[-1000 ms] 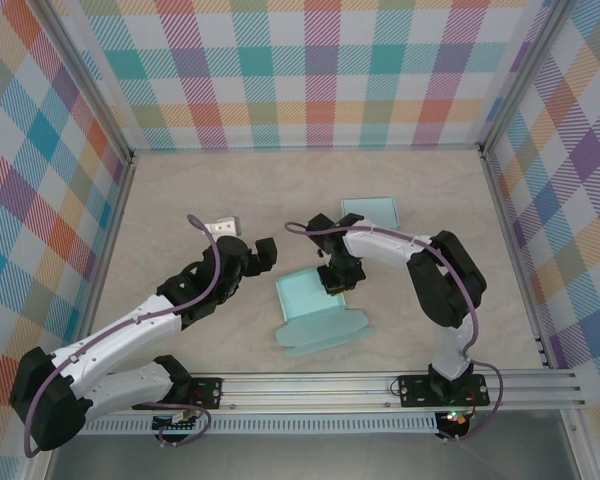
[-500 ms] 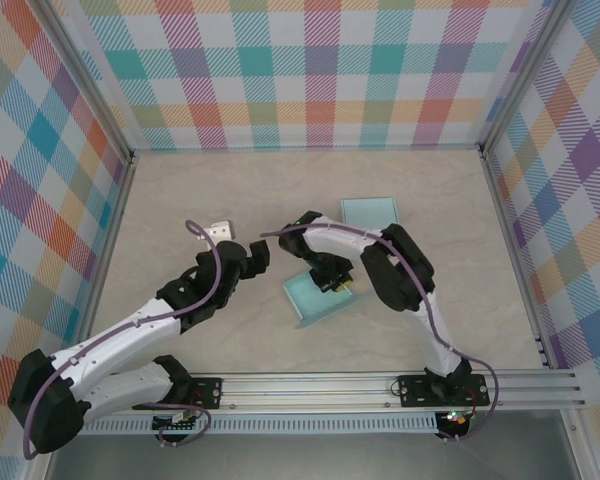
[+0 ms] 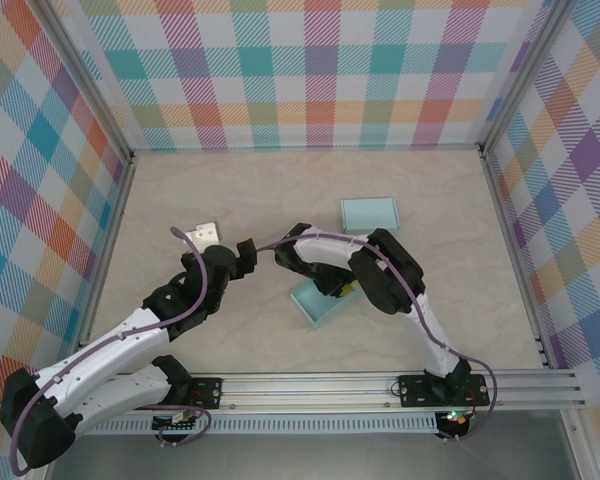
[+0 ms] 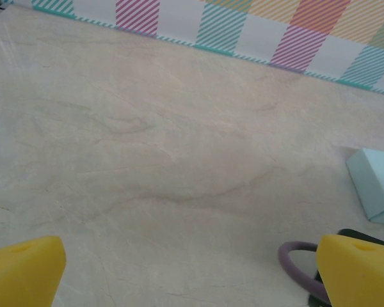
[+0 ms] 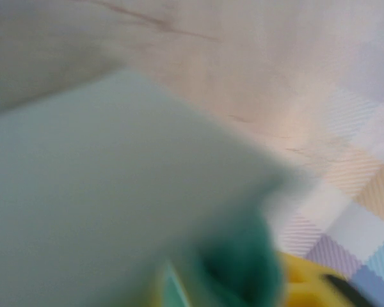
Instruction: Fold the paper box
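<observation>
The left hand is hovering above the surface, its yellow fingers spread wide and holding nothing. The right hand is sitting on the teal paper box lying mid-surface. Its grip is too blurred to tell.

No text, label, brand, number or sign can be read on anything in these views.
</observation>
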